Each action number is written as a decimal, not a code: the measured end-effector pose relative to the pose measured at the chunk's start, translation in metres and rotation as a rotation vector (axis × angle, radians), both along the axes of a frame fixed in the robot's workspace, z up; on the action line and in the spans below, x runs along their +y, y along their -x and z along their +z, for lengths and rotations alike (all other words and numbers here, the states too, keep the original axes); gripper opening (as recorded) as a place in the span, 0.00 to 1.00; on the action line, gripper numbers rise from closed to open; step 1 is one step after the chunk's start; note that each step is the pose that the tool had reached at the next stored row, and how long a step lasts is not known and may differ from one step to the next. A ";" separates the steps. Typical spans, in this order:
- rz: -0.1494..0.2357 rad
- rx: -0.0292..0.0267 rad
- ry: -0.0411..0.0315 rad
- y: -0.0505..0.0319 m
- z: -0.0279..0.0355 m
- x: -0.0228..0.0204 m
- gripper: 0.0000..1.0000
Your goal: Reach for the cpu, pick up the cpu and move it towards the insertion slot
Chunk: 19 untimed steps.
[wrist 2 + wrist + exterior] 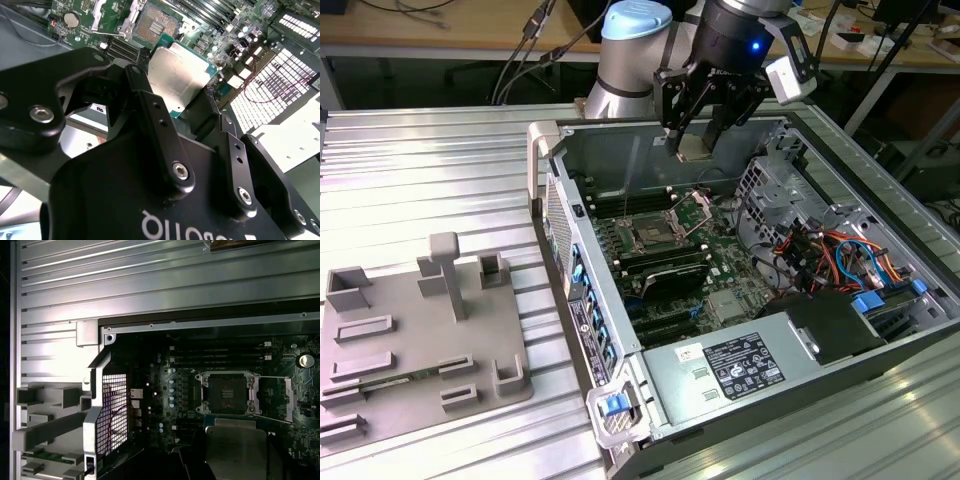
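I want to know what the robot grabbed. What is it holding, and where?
The tool holds the cpu, a flat silvery square chip, by its opposite edges, in the air above the open computer case.

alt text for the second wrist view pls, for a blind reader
The black gripper holds the cpu, a flat silvery square chip, between its fingers above a green circuit board. Beyond the chip lies the insertion slot, its metal frame open.

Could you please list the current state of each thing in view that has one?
Black gripper: shut on the cpu.
Silvery square cpu: held, lifted above the board.
Metal-framed insertion slot: open, empty, lever raised.
Grey computer case: side panel off.
Grey plastic tray: lying flat.
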State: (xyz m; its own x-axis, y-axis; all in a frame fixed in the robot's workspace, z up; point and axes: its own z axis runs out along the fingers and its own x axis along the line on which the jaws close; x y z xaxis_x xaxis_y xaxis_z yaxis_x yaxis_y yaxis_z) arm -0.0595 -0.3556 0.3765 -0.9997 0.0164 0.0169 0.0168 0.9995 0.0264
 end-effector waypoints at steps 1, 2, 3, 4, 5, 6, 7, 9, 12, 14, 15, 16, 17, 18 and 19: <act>0.000 0.0008 -0.0001 0.0000 0.0000 0.0000 0.55; 0.000 0.0015 0.0000 0.0000 0.0000 0.0000 0.55; 0.000 0.0022 0.0000 0.0000 0.0000 0.0000 0.55; 0.000 0.0026 0.0000 0.0000 0.0000 0.0000 0.55; 0.000 0.0031 -0.0001 0.0000 0.0000 0.0000 0.55; 0.000 0.0039 0.0000 0.0000 0.0000 0.0000 0.55; 0.000 0.0046 0.0000 0.0000 0.0000 0.0000 0.55; 0.000 0.0055 0.0000 0.0000 0.0000 0.0000 0.55; 0.000 0.0071 0.0000 0.0000 0.0000 0.0000 0.55; 0.000 0.0083 0.0000 0.0000 0.0000 0.0000 0.55; 0.000 0.0090 0.0000 0.0000 0.0000 0.0000 0.55; 0.000 0.0095 -0.0001 0.0000 0.0000 0.0000 0.55; 0.000 0.0098 0.0000 0.0000 0.0000 0.0000 0.55; 0.000 0.0107 0.0000 0.0000 0.0000 0.0000 0.55; 0.000 0.0111 0.0000 0.0000 0.0000 0.0000 0.55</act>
State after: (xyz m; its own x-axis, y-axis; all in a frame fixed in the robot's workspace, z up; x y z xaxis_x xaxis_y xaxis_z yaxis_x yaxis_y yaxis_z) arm -0.0595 -0.3556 0.3765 -0.9995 0.0163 0.0279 0.0171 0.9995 0.0262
